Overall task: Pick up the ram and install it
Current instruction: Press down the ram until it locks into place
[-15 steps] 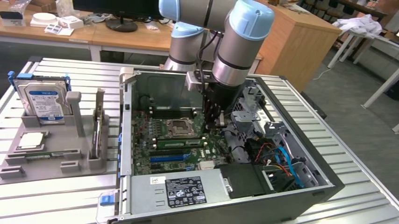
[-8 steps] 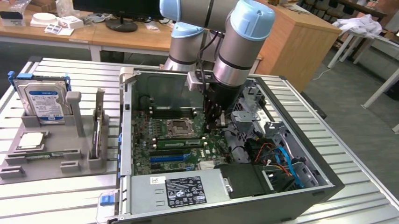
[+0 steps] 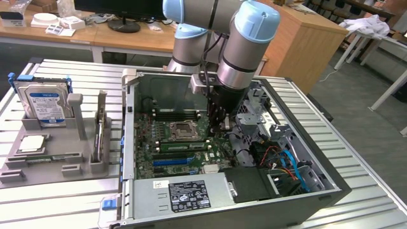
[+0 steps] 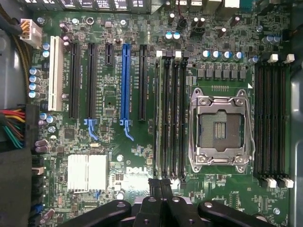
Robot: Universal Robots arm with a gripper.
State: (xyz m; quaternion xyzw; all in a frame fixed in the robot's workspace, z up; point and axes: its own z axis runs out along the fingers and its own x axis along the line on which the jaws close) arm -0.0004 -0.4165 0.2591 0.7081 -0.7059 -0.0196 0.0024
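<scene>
My gripper (image 3: 222,127) hangs inside the open computer case (image 3: 318,191), over the motherboard (image 4: 118,142). Its two dark fingers are pressed together with nothing between them. In the wrist view the gripper (image 4: 161,185) is at one end of the four black memory slots (image 4: 170,113) beside the bare CPU socket (image 4: 220,127). A long narrow green stick, the ram (image 3: 47,158), appears to lie in the grey fixture (image 3: 38,174) at the exterior view's left, well away from the gripper. A green strip (image 3: 181,145) runs along the slots in the case; I cannot tell whether it is a seated stick.
The fixture also holds an upright hard drive (image 3: 43,104), a CPU (image 3: 32,143) and a taller card standing on edge (image 3: 100,126). A long blue slot (image 4: 126,80) and black expansion slots lie beside the memory slots. Cables (image 3: 286,162) and a drive cage crowd the case's right.
</scene>
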